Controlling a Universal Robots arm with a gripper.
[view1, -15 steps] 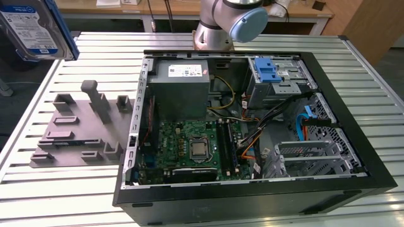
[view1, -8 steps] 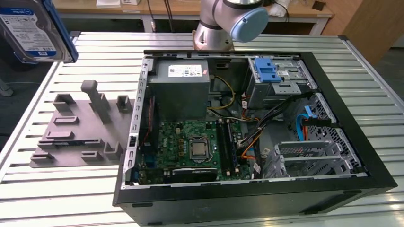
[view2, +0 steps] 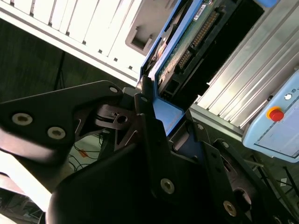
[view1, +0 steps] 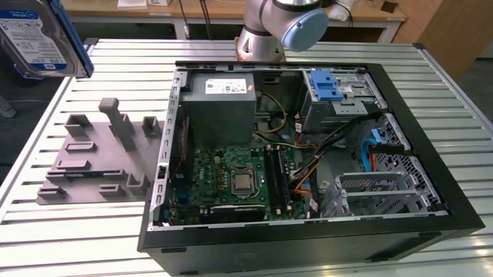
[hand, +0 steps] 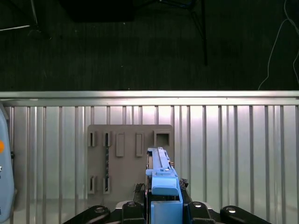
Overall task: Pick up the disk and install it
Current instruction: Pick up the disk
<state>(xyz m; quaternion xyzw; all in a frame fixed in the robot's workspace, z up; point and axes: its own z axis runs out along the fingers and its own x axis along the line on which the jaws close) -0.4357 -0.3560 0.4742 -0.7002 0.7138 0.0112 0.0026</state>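
At the exterior view's left, the flat silver metal disk, with a blue-and-white label and blue plastic rails, is raised clear of the slatted metal table. Below it lies a grey plastic fixture plate with upright slots. To the right sits an open black computer case. In both wrist views the black gripper is clamped on the disk at its blue rail, holding it edge-on above the plate.

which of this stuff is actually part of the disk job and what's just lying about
Job: flat silver metal disk with blue rails, clamped in the black gripper; open black computer case, probably where it installs.
Lying about: grey slotted plastic plate; light-blue pendant with red button.
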